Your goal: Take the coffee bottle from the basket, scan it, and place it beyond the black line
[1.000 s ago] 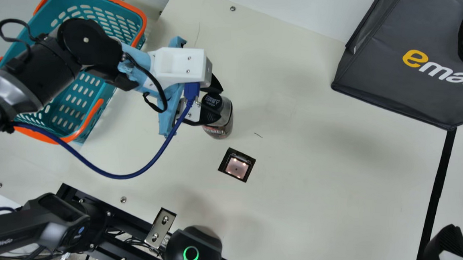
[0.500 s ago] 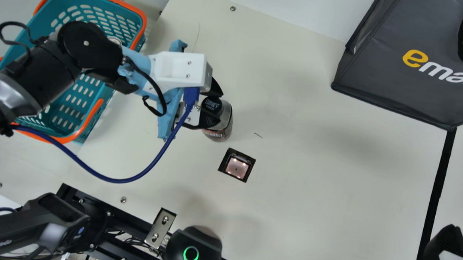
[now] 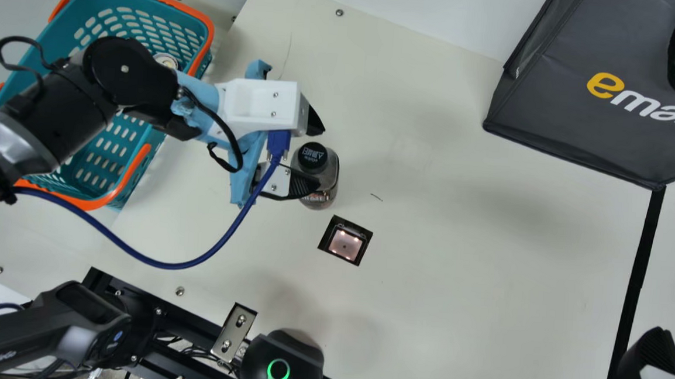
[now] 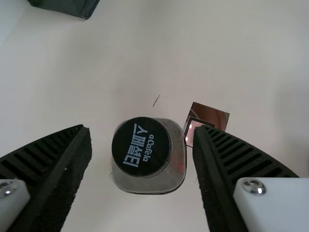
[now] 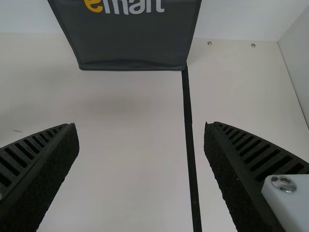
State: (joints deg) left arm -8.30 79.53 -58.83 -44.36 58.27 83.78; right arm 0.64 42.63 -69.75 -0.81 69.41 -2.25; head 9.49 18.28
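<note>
In the main view my left gripper is open around the black-capped coffee bottle, which stands upright near the scanner window. The left wrist view has the bottle between the spread fingers of the left gripper, with a gap on both sides. My right gripper is partly in the main view at the lower right, by the black line. The right wrist view has the right gripper open, nothing between its fingers, over the table and black line.
The teal basket with orange rim stands at the left under my left arm, a round-topped item inside it. A dark bag stands at the upper right. A black device with a green ring sits at the near edge.
The left gripper's fingers have opened away from the bottle. The left arm and the bottle have shifted slightly toward the near side of the table. The right gripper has kept still.
</note>
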